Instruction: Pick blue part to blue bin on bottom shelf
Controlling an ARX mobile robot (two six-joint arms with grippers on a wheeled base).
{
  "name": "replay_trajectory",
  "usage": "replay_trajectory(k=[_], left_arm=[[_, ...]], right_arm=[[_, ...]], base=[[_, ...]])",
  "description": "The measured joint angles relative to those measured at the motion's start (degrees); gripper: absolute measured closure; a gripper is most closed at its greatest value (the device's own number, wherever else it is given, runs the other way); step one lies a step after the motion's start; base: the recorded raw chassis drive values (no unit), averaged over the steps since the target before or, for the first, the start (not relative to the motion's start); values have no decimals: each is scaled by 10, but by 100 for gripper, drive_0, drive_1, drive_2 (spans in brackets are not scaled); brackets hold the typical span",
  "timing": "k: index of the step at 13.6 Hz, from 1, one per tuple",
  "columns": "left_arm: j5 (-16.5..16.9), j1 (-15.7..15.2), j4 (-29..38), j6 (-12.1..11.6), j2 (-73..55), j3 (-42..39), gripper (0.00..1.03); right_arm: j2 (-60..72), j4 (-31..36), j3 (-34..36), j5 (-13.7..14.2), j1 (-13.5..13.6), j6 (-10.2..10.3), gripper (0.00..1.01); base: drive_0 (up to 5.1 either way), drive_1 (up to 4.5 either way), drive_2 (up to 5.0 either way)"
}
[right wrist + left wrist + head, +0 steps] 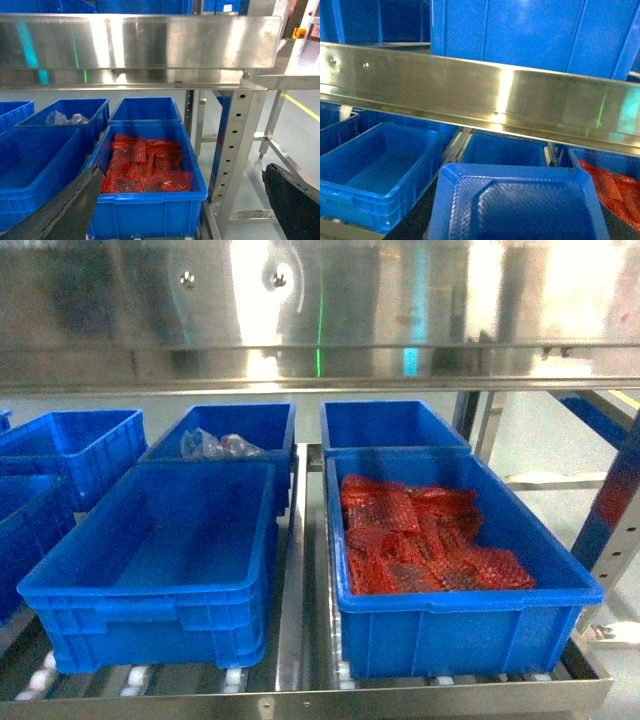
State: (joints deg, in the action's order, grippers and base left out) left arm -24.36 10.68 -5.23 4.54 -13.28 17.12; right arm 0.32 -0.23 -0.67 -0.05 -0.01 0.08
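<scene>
The blue part (520, 210) fills the bottom of the left wrist view: a blue piece with a lighter rim and a dark woven-looking centre. My left gripper (517, 200) is shut on it, dark fingers (417, 212) showing at both sides. It hangs in front of the rack, above the bottom shelf (300, 705). The empty blue bin (150, 625) stands front left on that shelf, and it shows again low left as the blue bin (365, 197). My right gripper (182, 172) is open and holds nothing. Neither gripper shows in the head view.
A crate of red bubble-wrap bags (440, 535) stands front right. A crate with a clear plastic bag (215, 445) sits behind the empty bin. The steel beam (495, 97) of the shelf above crosses overhead. A perforated post (235, 145) stands at the right.
</scene>
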Motion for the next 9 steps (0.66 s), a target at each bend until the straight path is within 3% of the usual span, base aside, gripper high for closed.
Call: replay_trajectory(k=[9], left_arm=[[0, 0, -1, 0, 0, 0, 60]], right_arm=[[0, -1, 0, 0, 0, 1, 3]], base=[[-95, -95, -95]])
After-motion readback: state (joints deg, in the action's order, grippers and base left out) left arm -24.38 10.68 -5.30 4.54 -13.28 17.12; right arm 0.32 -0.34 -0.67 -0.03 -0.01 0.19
